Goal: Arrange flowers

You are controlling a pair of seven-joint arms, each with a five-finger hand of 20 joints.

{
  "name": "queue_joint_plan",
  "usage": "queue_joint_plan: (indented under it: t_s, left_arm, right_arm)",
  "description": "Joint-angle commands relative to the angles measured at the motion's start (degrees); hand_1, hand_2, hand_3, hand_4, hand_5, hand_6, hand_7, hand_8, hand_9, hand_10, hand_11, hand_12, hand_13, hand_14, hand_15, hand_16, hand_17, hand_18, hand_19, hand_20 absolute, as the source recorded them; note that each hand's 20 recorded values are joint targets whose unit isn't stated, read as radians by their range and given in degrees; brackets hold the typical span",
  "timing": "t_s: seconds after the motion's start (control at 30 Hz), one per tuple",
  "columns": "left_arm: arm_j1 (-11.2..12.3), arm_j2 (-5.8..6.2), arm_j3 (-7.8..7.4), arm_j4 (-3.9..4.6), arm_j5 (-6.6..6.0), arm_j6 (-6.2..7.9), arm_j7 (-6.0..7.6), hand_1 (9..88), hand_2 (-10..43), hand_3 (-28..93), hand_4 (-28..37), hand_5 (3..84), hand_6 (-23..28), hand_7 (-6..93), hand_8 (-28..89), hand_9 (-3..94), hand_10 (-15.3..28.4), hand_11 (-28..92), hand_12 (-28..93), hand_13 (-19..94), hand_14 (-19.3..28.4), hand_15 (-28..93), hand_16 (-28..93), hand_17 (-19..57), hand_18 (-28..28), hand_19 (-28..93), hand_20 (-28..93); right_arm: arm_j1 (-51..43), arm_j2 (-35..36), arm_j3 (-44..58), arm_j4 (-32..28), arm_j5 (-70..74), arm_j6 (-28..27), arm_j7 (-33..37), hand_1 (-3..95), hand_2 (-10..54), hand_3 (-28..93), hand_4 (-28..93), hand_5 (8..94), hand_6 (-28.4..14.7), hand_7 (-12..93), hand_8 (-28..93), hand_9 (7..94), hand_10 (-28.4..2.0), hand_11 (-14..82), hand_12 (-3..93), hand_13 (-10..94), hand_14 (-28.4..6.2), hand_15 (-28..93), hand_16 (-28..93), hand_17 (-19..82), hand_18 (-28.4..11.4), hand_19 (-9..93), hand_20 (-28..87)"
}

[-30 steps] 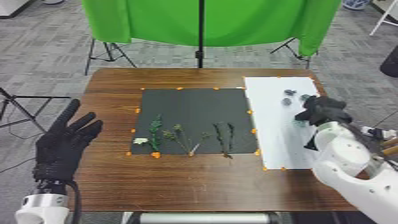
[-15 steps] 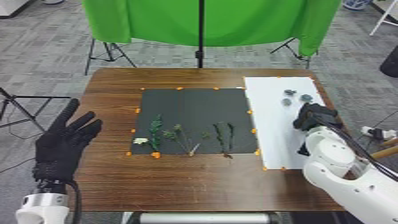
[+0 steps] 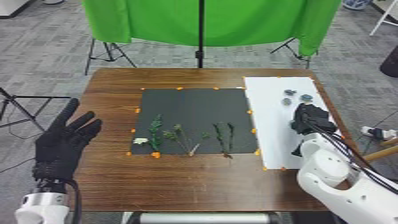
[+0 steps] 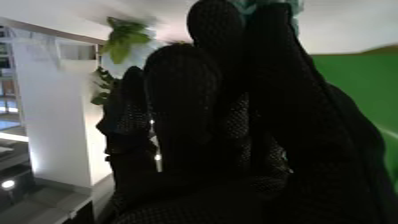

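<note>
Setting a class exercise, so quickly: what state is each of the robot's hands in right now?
Left hand: open, holding nothing.
Right hand: at a pale blue-green flower; whether it grips it cannot be told.

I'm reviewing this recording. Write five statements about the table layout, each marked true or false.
1. The white sheet lies to the right of the black mat. True.
2. The left robot hand is holding a stem. False: it is open and empty, left of the mat.
3. The right robot hand is over the white sheet. True.
4. The white flower lies on the white sheet. False: it is on the black mat.
5. The green cloth covers the mat. False: it hangs beyond the table.
</note>
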Motion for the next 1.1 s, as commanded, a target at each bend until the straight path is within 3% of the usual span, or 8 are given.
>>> queue_joint_plan:
  t_s: [0.03,0.27,0.43,0.5,0.77,0.9,1.03,1.1]
  left_arm:
    - [0.62,-1.23,-1.17,-0.56,1.21,-0.63,-1.63,23.8,6.3,77,-27.1,31.7,4.5,12.6,-11,31.7,19.4,21,12,23,28.4,48,-6,-5.8,28.4,41,41]
    - [-0.24,-0.1,-0.55,-0.66,1.06,-0.39,-1.17,23.8,6.3,77,-27.2,31.7,4.6,12.5,-11,31.7,19.5,21,12,24,28.4,48,-6,-5.8,28.4,41,41]
    - [-2.98,-0.04,0.11,-0.09,1.86,-0.84,-2.86,23.8,6.4,77,-27.3,31.7,4.5,12.6,-11,31.7,19.5,21,12,24,28.4,48,-6,-5.8,28.4,41,41]
    - [-4.86,0.76,0.98,0.4,2.03,-1.09,-3.08,23.7,6.3,77,-27.3,31.7,4.6,12.6,-11,31.7,19.4,21,12,24,28.4,48,-6,-5.9,28.4,42,41]
    - [-14.01,2.46,4.4,3.18,3.17,-3.71,-4.21,23.8,6.4,77,-27.3,31.7,4.5,12.2,-11,31.6,19.4,21,12,23,28.4,48,-6,-5.7,28.4,42,41]
    - [-17.61,2.16,5.61,4.37,3.75,-5.0,-5.5,23.8,6.4,77,-27.2,31.6,4.5,12.1,-11,31.5,19.2,20,12,23,28.4,47,-6,-5.7,28.4,42,41]
    - [-18.71,2.37,6.19,4.83,3.91,-5.56,-5.58,23.8,6.4,77,-27.2,31.6,4.5,11.8,-10,31.5,19.2,20,12,23,28.4,47,-6,-5.6,28.4,42,41]
    - [-19.06,1.56,6.07,4.93,4.2,-5.82,-6.3,23.8,6.4,77,-27.2,31.6,4.6,11.6,-10,31.5,19.1,19,12,23,28.4,47,-6,-5.6,28.4,42,41]
  right_arm:
    - [5.57,-6.22,-1.68,-7.43,-1.09,3.12,-5.37,61.5,-9.5,62,-28,88.1,2.7,19,4,93.7,-4.9,19.6,33.2,82,-3.5,63,24,35,-21.9,81,44]
    - [21.93,-22.74,-15.63,-1.75,2.72,3.4,-13.96,60.3,-9.5,64,-28,88.2,2.5,19,5,93.7,-5.3,20.1,33.5,81,-3.7,64,24,34,-21.7,82,45]
    - [28.14,-34.03,-20.76,9.1,4.44,1.25,-19.85,58.7,-9.5,66,-28,88.0,2.8,19,5,93.7,-5.9,21.0,34.3,81,-3.8,65,25,33,-21.2,82,45]
    - [29.83,-37.11,-22.08,12.87,5.54,0.95,-20.82,58.0,-9.5,66,-28,87.4,2.8,19,5,93.7,-6.2,21.6,34.6,80,-4.0,66,25,33,-21.1,82,45]
    - [38.8,-42.94,-30.88,21.45,10.41,2.48,-15.57,56.3,-9.5,66,-28,84.0,2.8,19,3,91.7,-6.4,22.2,37.4,75,-4.9,70,25,30,-21.0,81,47]
    - [42.52,-44.27,-34.77,24.06,11.76,2.73,-13.07,55.4,-9.5,65,-28,82.9,2.8,18,2,89.7,-6.5,24.4,35.9,74,-5.1,71,24,29,-20.8,80,48]
    - [45.15,-44.73,-38.93,25.53,13.43,2.53,-11.72,54.9,-9.5,63,-28,82.1,3.4,16,0,87.1,-6.9,30.4,31.3,73,-5.0,72,23,28,-21.1,80,49]
    - [44.45,-44.71,-38.67,25.93,11.78,1.25,-12.32,54.6,-9.5,63,-28,81.4,3.6,15,0,86.0,-7.1,32.6,29.4,72,-5.0,72,23,27,-21.1,80,50]
